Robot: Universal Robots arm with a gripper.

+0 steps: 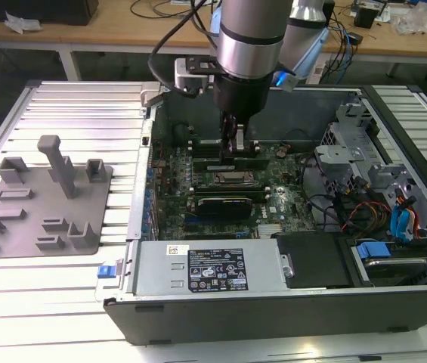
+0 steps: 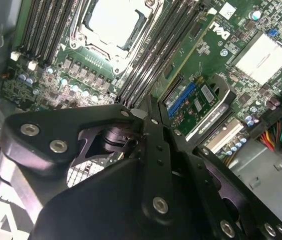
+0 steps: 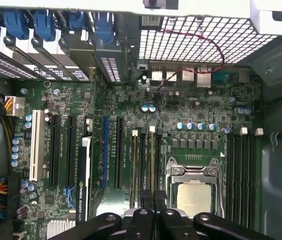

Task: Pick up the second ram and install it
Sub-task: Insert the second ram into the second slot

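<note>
Second ram (image 3: 153, 160), a long narrow green circuit-board stick seen edge-on in the first wrist view, appears to be held in the air above a black memory slot just beside the square silver processor socket (image 3: 193, 192). The black two-fingered gripper (image 3: 153, 202) hangs straight down over it, so any push would run straight down into the slot. Its jaws are drawn together to a hairline seam (they appear to nip the stick's top edge). All this sits inside the open dark-grey metal computer case (image 1: 273, 314), lying on its side to give access from above. The case holds the green motherboard (image 1: 277, 200), a black graphics card (image 1: 224, 204), a grey labelled power supply box (image 1: 209, 268) and a drive cage with blue tabs (image 1: 402, 227). A grey moulded fixture plate (image 1: 43, 204) lies well apart, on the exterior view's left
</note>
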